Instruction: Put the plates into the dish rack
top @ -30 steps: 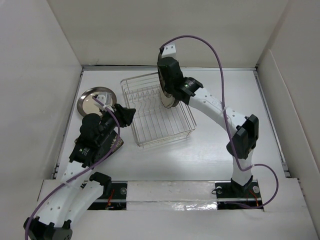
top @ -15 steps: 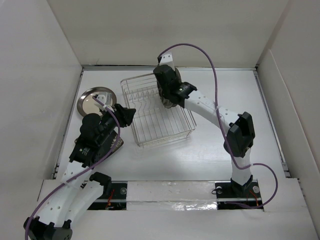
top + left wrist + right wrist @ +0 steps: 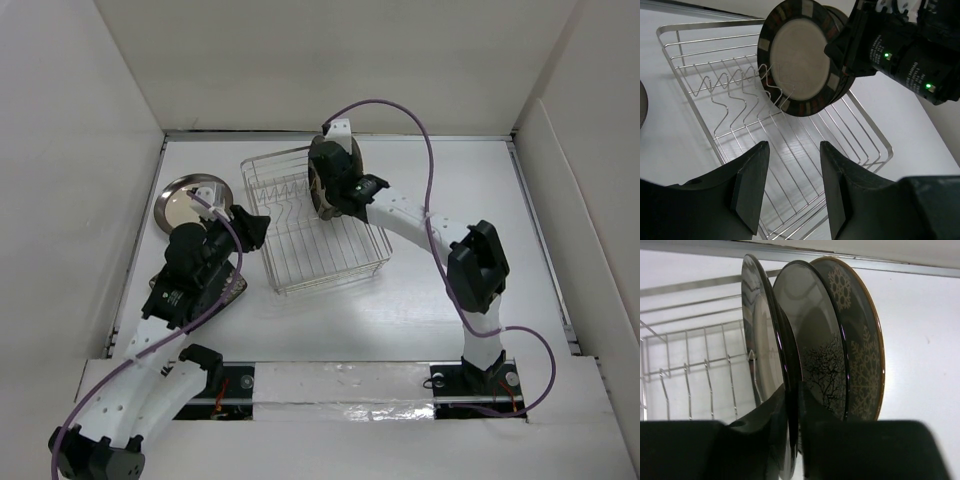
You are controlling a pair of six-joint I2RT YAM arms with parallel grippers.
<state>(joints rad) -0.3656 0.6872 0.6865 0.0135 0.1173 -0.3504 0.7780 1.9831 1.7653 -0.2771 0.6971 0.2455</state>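
Three plates (image 3: 815,340) stand on edge, the dish rack (image 3: 690,370) wires at their left; the right hand (image 3: 794,432) straddles one dark rim.

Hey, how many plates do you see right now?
4. Three stand upright in the dish rack: a glossy one, a dark one, a floral one. A steel plate lies on the table left of it. Another may hide under the left arm.

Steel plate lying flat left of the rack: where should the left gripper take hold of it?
Take the steel plate by its rim, probably on the edge nearest the open left gripper, coming down from above with one finger inside and one outside. It lies flat on the table, so only the thin rim offers a pinch.
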